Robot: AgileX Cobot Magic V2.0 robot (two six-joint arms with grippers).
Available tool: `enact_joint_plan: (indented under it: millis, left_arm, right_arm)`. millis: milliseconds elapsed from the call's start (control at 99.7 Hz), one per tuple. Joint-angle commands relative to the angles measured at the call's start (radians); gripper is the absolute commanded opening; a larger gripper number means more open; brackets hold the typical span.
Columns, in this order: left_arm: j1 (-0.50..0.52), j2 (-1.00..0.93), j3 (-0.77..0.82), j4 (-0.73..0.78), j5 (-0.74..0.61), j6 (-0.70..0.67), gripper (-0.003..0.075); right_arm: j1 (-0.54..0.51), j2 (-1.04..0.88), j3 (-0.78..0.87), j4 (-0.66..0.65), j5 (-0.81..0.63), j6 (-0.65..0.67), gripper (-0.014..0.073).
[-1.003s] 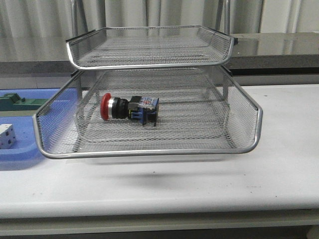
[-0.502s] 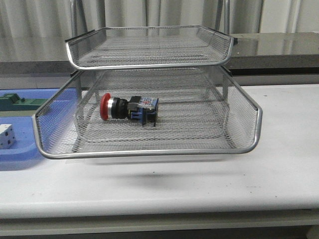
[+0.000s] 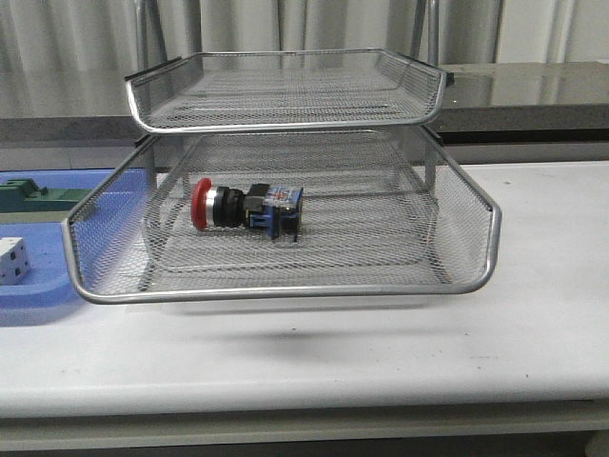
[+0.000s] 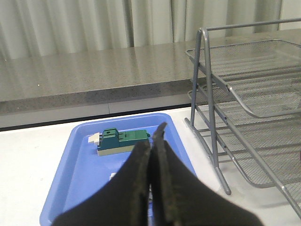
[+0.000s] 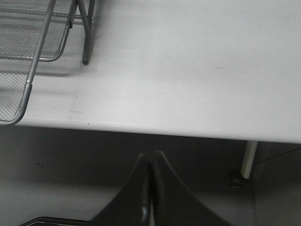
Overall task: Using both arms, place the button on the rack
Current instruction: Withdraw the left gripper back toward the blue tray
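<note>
The button (image 3: pixel 245 207), with its red cap to the left and blue-and-black block to the right, lies on its side in the pulled-out lower tray of the silver wire rack (image 3: pixel 285 286). Neither arm shows in the front view. In the left wrist view my left gripper (image 4: pixel 153 136) is shut with nothing between its fingers, hovering over the blue tray beside the rack's legs (image 4: pixel 210 113). My right gripper (image 5: pixel 151 157) is shut and empty, held above the table's front edge, with a corner of the rack (image 5: pixel 33 66) to one side.
A flat blue tray (image 3: pixel 33 295) lies left of the rack with a green block (image 4: pixel 121 140) and a white cube (image 3: pixel 11 260) on it. A grey counter (image 3: pixel 533 90) and curtains stand behind. A table leg (image 5: pixel 249 159) shows under the white tabletop (image 5: pixel 188 61).
</note>
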State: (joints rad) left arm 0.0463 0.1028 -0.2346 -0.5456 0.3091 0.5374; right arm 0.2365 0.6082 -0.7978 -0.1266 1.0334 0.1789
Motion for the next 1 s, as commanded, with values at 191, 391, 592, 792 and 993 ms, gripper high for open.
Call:
enact_joint_plan:
  millis: [191,391,592,792,993]
  left_arm:
    - [-0.002,0.011,-0.027,-0.023,-0.079,-0.008,-0.0020]
    - [-0.002,0.011,-0.027,-0.023,-0.079,-0.008,-0.0020]
    - [-0.002,0.011,-0.027,-0.023,-0.079,-0.008,-0.0020]
    - [-0.002,0.011,-0.027,-0.023,-0.079,-0.008,-0.0020]
    - [-0.002,0.011,-0.027,-0.023,-0.079,-0.008,-0.0020]
  right_arm:
    - [-0.002,0.001,-0.033,-0.016,-0.049,-0.003,-0.0071]
    - [-0.002,0.001,-0.033,-0.014,-0.049,-0.003,-0.0071]
    - [-0.002,0.001,-0.033,-0.003,-0.059,-0.003,-0.0071]
    - [-0.002,0.027,-0.033,0.075,-0.104,-0.009,-0.0071]
    - [0.000,0.173,-0.033,0.246,-0.103,-0.129,-0.0069]
